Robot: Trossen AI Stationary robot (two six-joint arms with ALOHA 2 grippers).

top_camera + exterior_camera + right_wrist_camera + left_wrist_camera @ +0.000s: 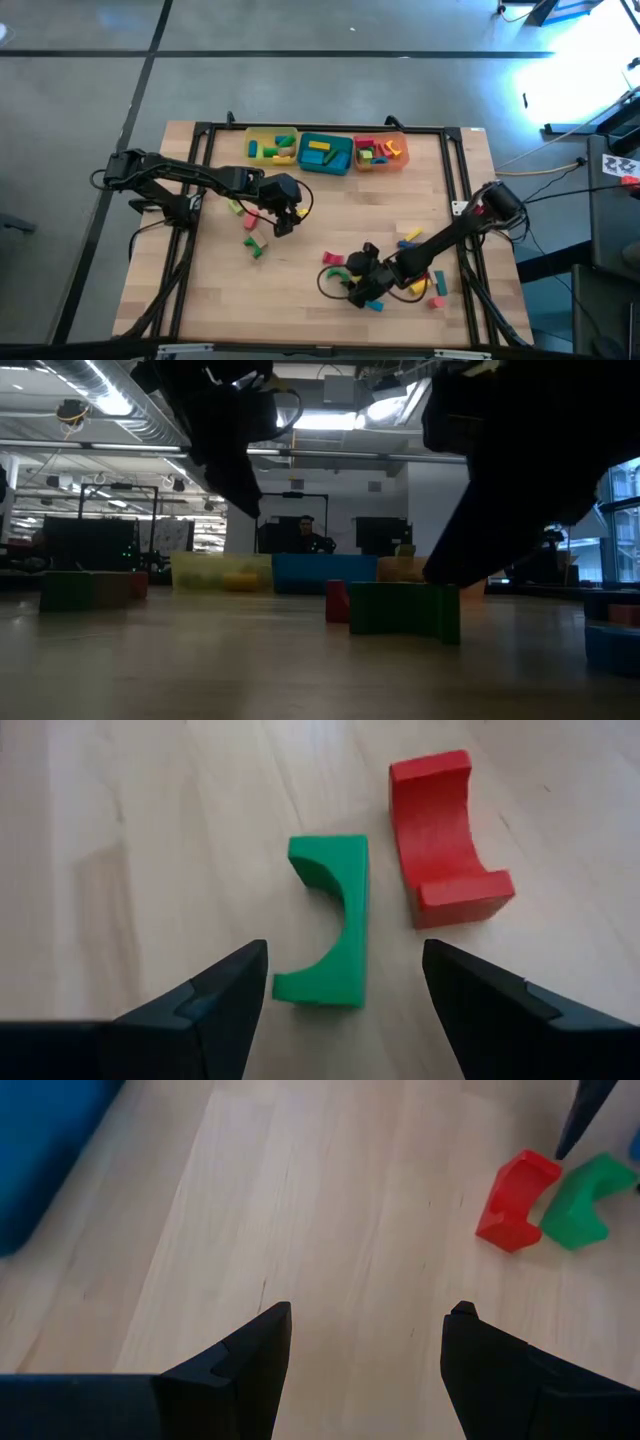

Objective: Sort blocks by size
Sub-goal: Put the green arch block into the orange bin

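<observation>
A green arch block (pixel 330 925) lies on its side on the table beside a red arch block (pixel 445 840). My right gripper (pixel 345 970) hovers open just near of them, its fingers on either side of the green arch's near end with a gap on both sides. In the high view it (pixel 348 276) stands beside the two arches (pixel 333 266). My left gripper (pixel 365 1330) is open over bare wood, left of both arches (pixel 545 1200), and holds nothing. More blocks lie loose to the left (pixel 250 228) and right (pixel 420 270).
Three trays stand in a row at the far edge: yellow (pixel 272 145), teal (pixel 325 152) and orange (pixel 380 152), each holding blocks. Bare table lies between the trays and the two arms. A black frame (pixel 205 130) borders the table.
</observation>
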